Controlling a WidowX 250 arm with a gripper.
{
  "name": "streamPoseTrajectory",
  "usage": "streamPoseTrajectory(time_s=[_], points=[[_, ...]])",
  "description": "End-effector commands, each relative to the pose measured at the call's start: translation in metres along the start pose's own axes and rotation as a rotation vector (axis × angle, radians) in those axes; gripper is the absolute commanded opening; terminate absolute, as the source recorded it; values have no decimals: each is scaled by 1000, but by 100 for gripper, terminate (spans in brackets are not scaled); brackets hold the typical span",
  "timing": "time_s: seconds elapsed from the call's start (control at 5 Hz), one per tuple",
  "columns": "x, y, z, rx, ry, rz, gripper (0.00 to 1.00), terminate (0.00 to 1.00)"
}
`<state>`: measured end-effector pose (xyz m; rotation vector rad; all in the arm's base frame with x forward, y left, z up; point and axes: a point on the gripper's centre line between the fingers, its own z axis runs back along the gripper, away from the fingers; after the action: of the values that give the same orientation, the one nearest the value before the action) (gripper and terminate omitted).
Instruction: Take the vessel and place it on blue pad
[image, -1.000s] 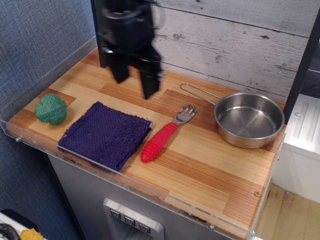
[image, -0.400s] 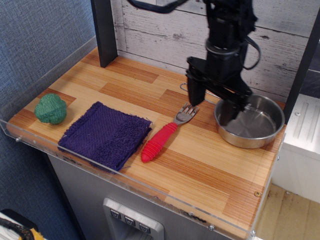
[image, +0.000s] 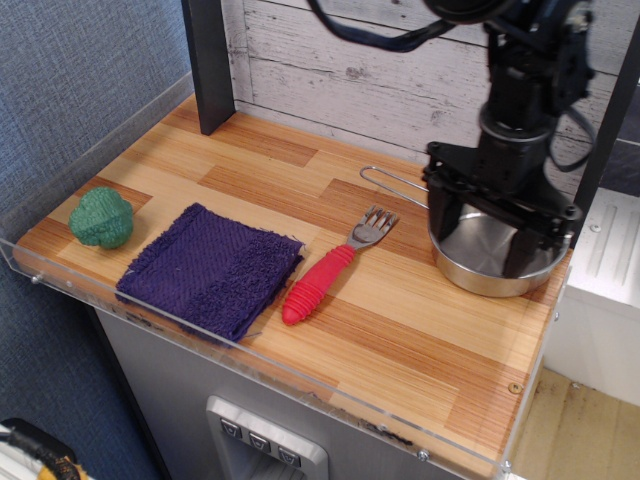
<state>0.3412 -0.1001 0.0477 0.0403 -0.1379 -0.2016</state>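
The vessel (image: 478, 262) is a shiny steel pan at the right of the wooden counter, its wire loop handle (image: 392, 181) pointing left towards the back. My gripper (image: 482, 236) hangs right over it, open, with one finger (image: 443, 215) at the pan's left rim and the other low over its right side. It hides much of the pan's inside. I cannot tell whether the fingers touch the pan. The blue pad (image: 212, 268) is a dark blue-purple towel lying flat at the front left, far from the gripper.
A fork with a red handle (image: 326, 273) lies between the pad and the pan. A green lumpy toy (image: 102, 217) sits at the far left. A clear plastic rim (image: 250, 355) edges the counter (image: 400, 330). A dark post (image: 208, 62) stands at the back left.
My gripper has swept from the back left, across the counter to the right, and now sits lower over the pan. The pan, fork, towel and toy have not moved.
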Motion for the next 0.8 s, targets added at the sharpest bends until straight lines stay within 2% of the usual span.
streamPoseTrajectory(time_s=[0.0,0.4,0.6], points=[[7,0,6,32,-16,117,100,0],[3,-5,3,-26,-16,87,100,0],[2,-12,10,-34,-37,63,100,0]])
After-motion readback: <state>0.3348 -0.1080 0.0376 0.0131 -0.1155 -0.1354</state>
